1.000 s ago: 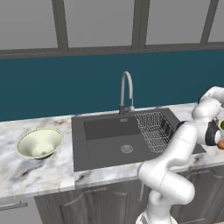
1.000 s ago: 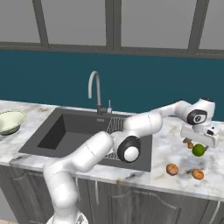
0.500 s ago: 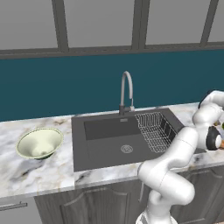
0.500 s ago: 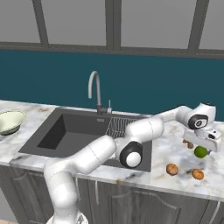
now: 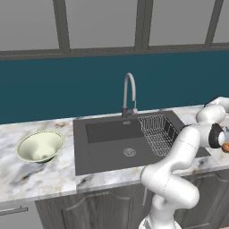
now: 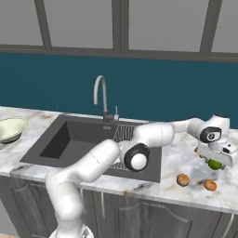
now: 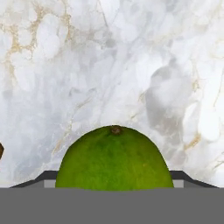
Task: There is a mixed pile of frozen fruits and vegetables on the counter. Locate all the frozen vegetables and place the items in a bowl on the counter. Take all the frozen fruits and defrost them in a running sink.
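From my left base cam I've got the white marble counter with grey and tan veins (image 5: 40, 176) across the front, the wide shallow cream-green bowl with the darker green rim (image 5: 40, 146) sitting on it left of the big dark grey rectangular sink (image 5: 120, 145), plus the curved silver faucet (image 5: 129, 94) and the wire rack (image 5: 156, 132) in the basin's right end. The arm bends off to the far right edge. Over on the right base cam, the gripper (image 6: 214, 162) is down at the counter right of the sink, with the small bright green ball (image 6: 214, 164) right under the hand, and nearer the front edge sit a brown-orange mushroom-shaped piece (image 6: 183, 179) and a small round orange piece (image 6: 210, 185), a little apart from each other. Hand cam: the green ball sits close up between the finger tips on the marble, but honestly I can't tell if the fingers are pinching it or just spread around it.
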